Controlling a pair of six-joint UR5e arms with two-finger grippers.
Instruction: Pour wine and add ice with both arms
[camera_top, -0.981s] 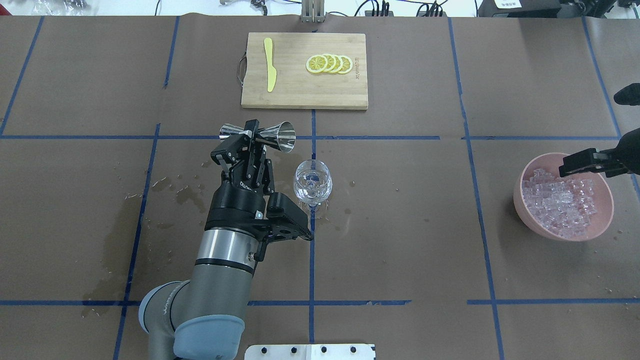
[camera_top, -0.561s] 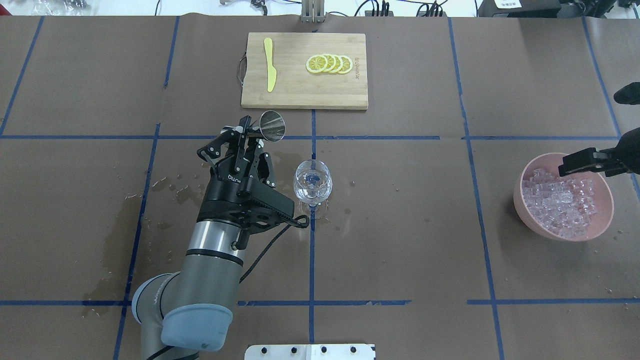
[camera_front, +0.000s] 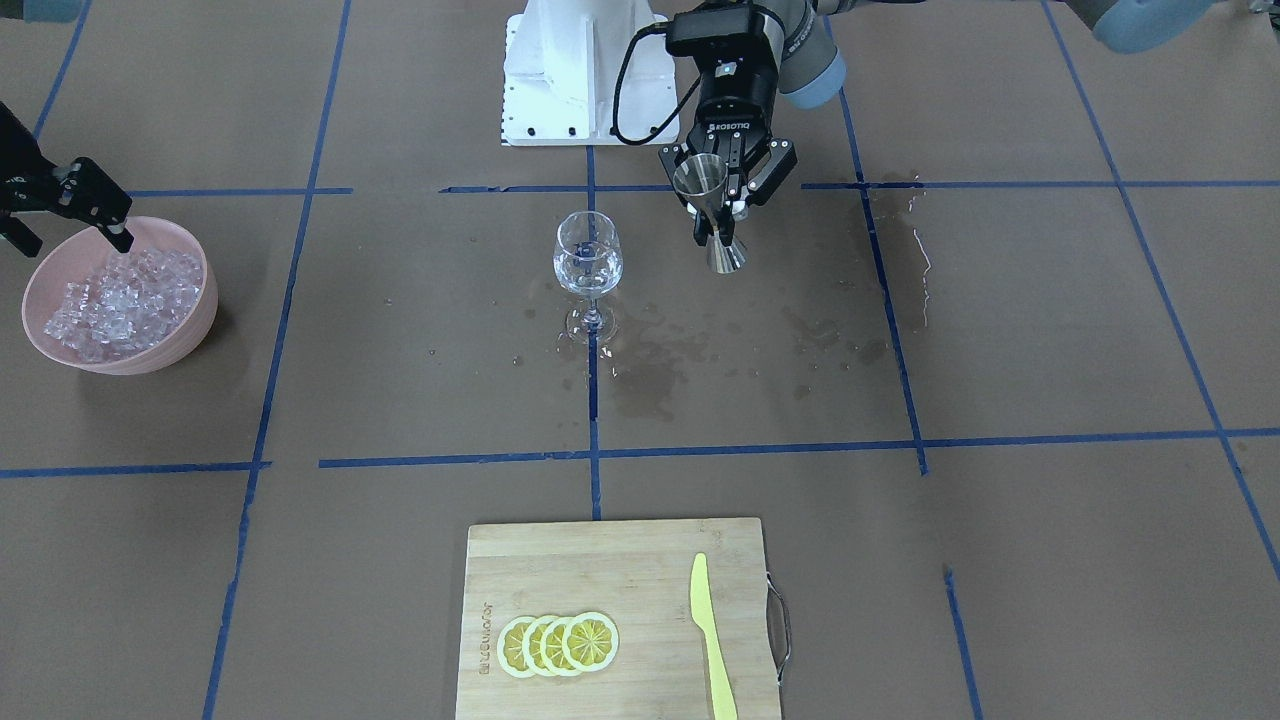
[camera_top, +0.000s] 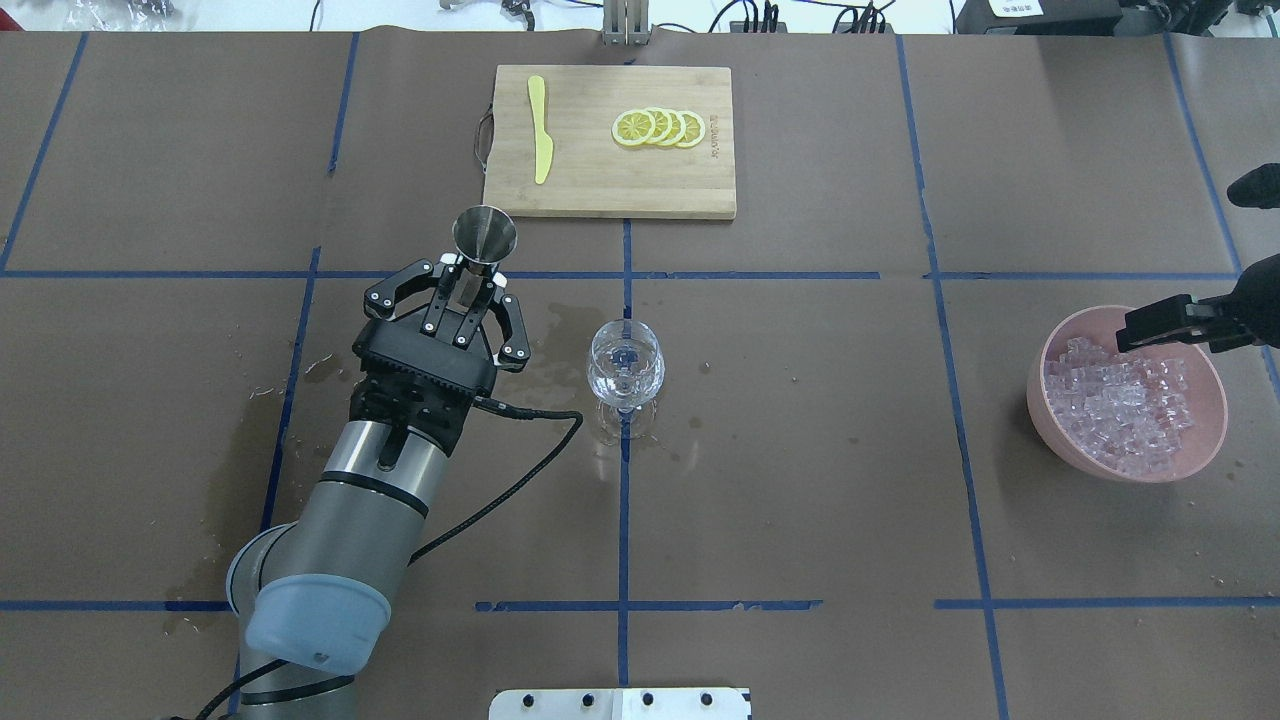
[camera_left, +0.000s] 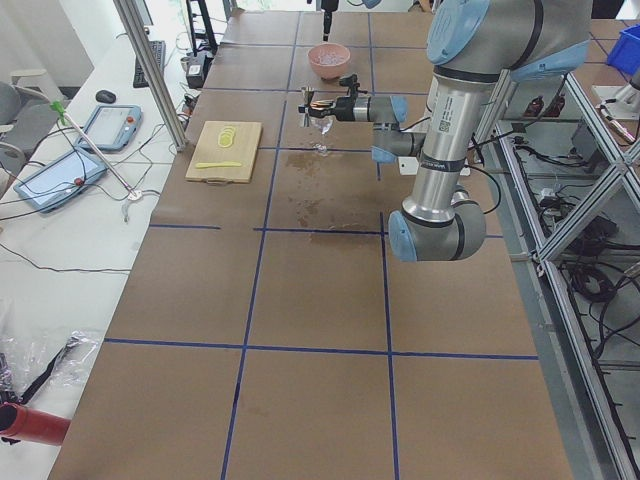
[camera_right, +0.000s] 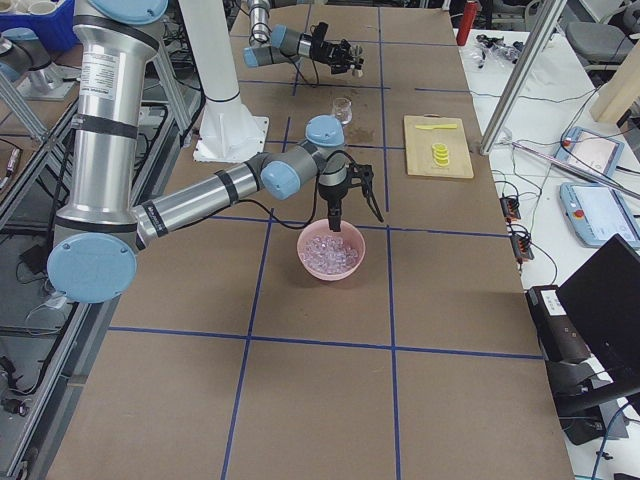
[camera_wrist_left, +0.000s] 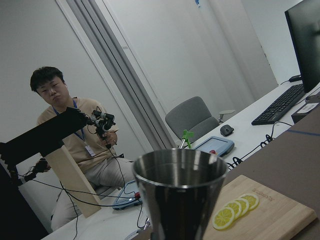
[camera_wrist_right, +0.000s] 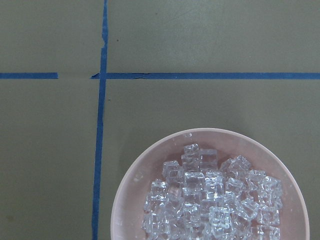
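Note:
My left gripper (camera_top: 466, 290) (camera_front: 722, 215) is shut on a steel jigger (camera_top: 485, 235) (camera_front: 707, 190) (camera_wrist_left: 180, 195), held upright by its waist above the table, left of the wine glass (camera_top: 625, 365) (camera_front: 588, 258). A little clear wine (camera_front: 588, 274) lies in the glass bowl. At the far right a pink bowl (camera_top: 1215, 445) (camera_front: 190, 330) (camera_wrist_right: 130, 190) holds a heap of ice (camera_top: 1125, 405) (camera_front: 115, 300) (camera_wrist_right: 215, 200). My right gripper (camera_front: 68, 240) (camera_right: 357, 218) hangs open over the bowl's far rim, one fingertip (camera_top: 1128, 338) well above the cubes, nothing between the fingers.
A wooden cutting board (camera_top: 610, 190) at the far side carries lemon slices (camera_top: 660, 128) and a yellow knife (camera_top: 541, 130). Wet patches (camera_front: 650, 370) (camera_top: 230, 450) stain the brown paper around the glass. The white robot base (camera_front: 570, 90) is at the near edge. A seated person (camera_wrist_left: 65, 135) shows beyond the table.
My left gripper has turned the jigger from lying tipped toward the glass to upright and drawn back left, away from the glass. The right arm has not moved.

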